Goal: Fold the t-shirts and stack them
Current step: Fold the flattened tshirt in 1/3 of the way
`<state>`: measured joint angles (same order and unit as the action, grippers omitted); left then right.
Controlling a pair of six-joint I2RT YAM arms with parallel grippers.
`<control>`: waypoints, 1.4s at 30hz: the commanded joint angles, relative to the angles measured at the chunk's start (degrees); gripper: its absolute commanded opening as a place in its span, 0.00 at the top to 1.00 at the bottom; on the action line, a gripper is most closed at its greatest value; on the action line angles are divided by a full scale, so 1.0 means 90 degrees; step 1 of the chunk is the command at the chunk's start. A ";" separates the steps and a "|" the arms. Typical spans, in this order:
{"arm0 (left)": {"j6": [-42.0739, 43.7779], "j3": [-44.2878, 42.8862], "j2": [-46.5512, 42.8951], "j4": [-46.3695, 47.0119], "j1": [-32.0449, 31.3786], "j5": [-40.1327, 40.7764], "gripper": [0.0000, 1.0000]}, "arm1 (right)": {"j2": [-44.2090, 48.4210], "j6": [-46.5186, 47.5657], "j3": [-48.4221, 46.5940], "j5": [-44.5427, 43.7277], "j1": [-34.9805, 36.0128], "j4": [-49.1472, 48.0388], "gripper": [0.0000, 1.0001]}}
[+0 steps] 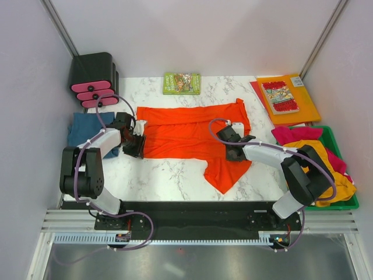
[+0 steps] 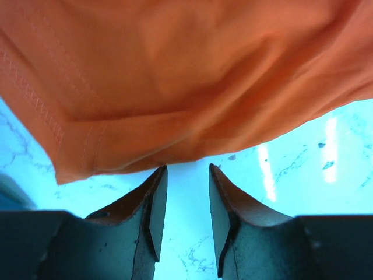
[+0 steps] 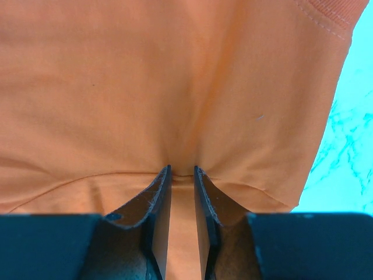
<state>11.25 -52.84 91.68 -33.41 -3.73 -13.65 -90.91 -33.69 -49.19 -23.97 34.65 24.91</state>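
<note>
The orange-red t-shirt (image 1: 186, 131) lies spread on the marble table, one part hanging toward the near edge. My left gripper (image 1: 137, 146) is open at the shirt's left near corner. In the left wrist view its jaws (image 2: 187, 172) stand apart over bare table, with the shirt's hem (image 2: 175, 76) just beyond the tips. My right gripper (image 1: 232, 153) sits on the shirt's right part. In the right wrist view it (image 3: 182, 170) is slightly open over the orange cloth (image 3: 175, 87). A teal-blue t-shirt (image 1: 84, 128) lies at the left edge.
A green bin (image 1: 349, 201) at the right holds magenta-pink (image 1: 294, 134) and mustard-yellow (image 1: 341, 184) shirts. An orange folder (image 1: 306, 105) with a comic book (image 1: 280, 96) lies at the back right, a green book (image 1: 182, 83) at the back, and a black rack (image 1: 93, 79) at the back left.
</note>
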 commanded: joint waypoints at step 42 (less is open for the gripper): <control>-0.0468 -0.3884 0.2322 0.0187 0.0209 -0.0211 0.60 | -0.2516 0.0599 -0.4634 -0.0208 -0.1477 0.0681 0.92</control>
<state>8.58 -83.85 111.72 -31.86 -1.32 -12.64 -116.27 -28.27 -90.28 -26.61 21.21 32.45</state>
